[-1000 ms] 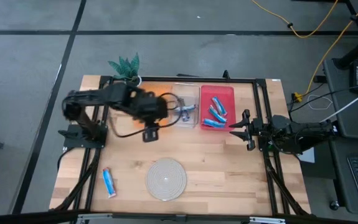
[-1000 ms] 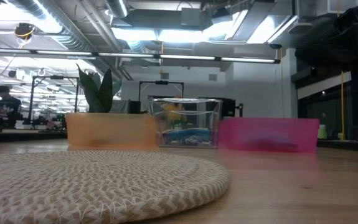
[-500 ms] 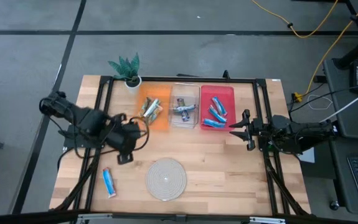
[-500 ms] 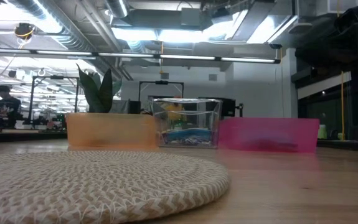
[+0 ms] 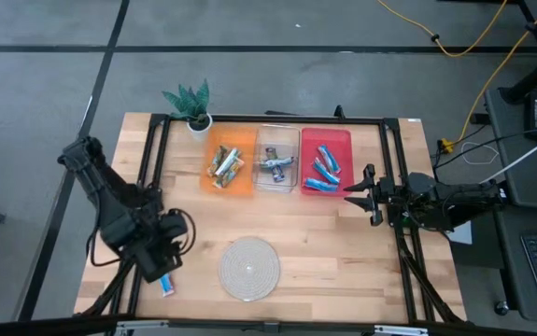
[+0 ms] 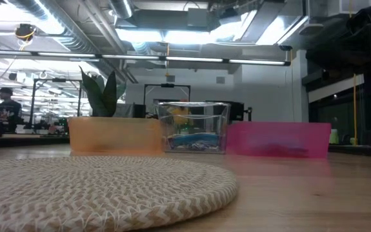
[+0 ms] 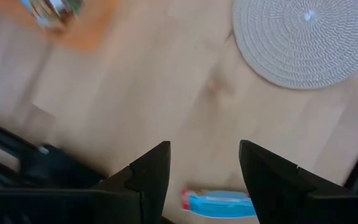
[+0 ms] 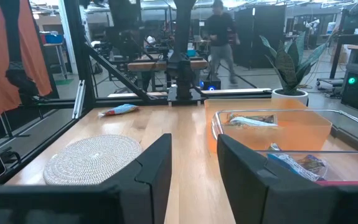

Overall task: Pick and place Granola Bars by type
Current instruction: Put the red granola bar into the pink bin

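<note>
Hovering over the near left corner of the table (image 5: 343, 261), the left gripper (image 7: 203, 165) holds its fingers apart and empty well above the last loose blue granola bar (image 7: 221, 203), which lies flat beside the woven mat (image 5: 248, 268). The bar looks light, with slick, crinkly foil, so pinching across its narrow middle seems safest. Farther back, sorted bars fill the orange bin (image 5: 231, 166), clear bin (image 5: 276, 166) and red bin (image 5: 325, 165), while the right gripper (image 5: 360, 194) waits at right, fingers parted, holding nothing.

One blue bar (image 5: 164, 285) lies flat on the table, near left. Green-gold bars (image 5: 223, 163), silvery bars (image 5: 275, 165) and blue bars (image 5: 323, 170) lie sorted far back.
</note>
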You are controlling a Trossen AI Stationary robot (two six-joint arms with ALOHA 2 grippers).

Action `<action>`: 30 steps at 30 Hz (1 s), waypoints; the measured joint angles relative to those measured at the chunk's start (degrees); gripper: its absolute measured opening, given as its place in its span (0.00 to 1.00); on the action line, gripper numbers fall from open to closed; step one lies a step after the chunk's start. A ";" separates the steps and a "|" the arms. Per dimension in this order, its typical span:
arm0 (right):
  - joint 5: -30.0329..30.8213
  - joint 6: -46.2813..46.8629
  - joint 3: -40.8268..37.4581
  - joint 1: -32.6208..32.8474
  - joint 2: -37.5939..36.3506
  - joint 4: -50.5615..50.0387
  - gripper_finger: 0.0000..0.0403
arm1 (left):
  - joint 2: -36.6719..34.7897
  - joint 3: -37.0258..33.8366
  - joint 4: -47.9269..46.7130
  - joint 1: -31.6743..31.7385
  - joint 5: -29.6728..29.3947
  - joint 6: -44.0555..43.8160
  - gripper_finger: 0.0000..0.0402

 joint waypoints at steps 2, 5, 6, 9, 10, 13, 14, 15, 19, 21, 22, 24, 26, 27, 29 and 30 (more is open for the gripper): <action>0.00 0.00 0.00 0.01 0.01 0.00 0.33 | 0.02 -1.72 1.76 -2.33 -0.08 -5.05 0.46; 0.00 0.00 0.00 -0.01 0.01 0.00 0.33 | 0.11 -4.72 5.42 -5.27 -0.55 -13.20 0.46; 0.00 0.00 0.00 0.00 0.00 0.00 0.33 | 0.13 -5.81 6.81 -6.29 -0.79 -15.87 0.46; 0.00 0.00 0.00 0.01 0.00 0.00 0.33 | 0.14 -9.42 11.57 -8.72 -0.99 -22.38 0.46; 0.00 0.01 0.00 -0.01 0.00 0.00 0.33 | 0.22 -10.76 13.34 -9.41 -0.98 -24.15 0.46; 0.00 0.00 0.00 0.01 0.00 0.00 0.33 | 0.68 -14.43 18.80 -11.30 -0.97 -28.90 0.46; 0.00 0.02 0.00 -0.01 0.00 0.00 0.33 | 0.97 -15.49 20.45 -11.73 -0.81 -30.19 0.46; 0.00 0.01 0.00 0.00 0.02 0.00 0.33 | 1.24 -16.44 21.74 -12.05 -0.24 -31.23 0.46; 0.00 0.01 0.00 0.01 0.01 0.00 0.33 | 2.86 -18.41 23.83 -12.78 3.43 -35.78 0.46; 0.00 0.01 0.00 0.00 0.01 0.00 0.33 | 4.06 -18.46 23.72 -13.04 4.75 -38.39 0.46; 0.00 0.01 0.00 0.00 0.00 0.00 0.33 | 4.70 -18.46 23.68 -13.16 5.12 -39.46 0.46; 0.00 0.00 0.00 0.00 0.00 -0.01 0.33 | 6.05 -18.46 23.65 -13.21 6.59 -41.31 0.46; 0.00 0.01 0.00 -0.01 0.00 0.00 0.33 | 7.58 -18.48 23.85 -13.21 8.58 -42.16 0.46; 0.00 0.00 0.00 -0.01 0.00 -0.02 0.33 | 8.35 -18.50 24.29 -13.19 9.82 -42.22 0.46; 0.00 0.01 0.00 0.00 0.02 0.00 0.33 | 10.01 -18.50 25.54 -13.19 11.98 -42.54 0.46; 0.00 0.00 0.00 0.01 0.00 0.00 0.33 | 10.70 -18.51 26.09 -13.19 12.88 -42.72 0.46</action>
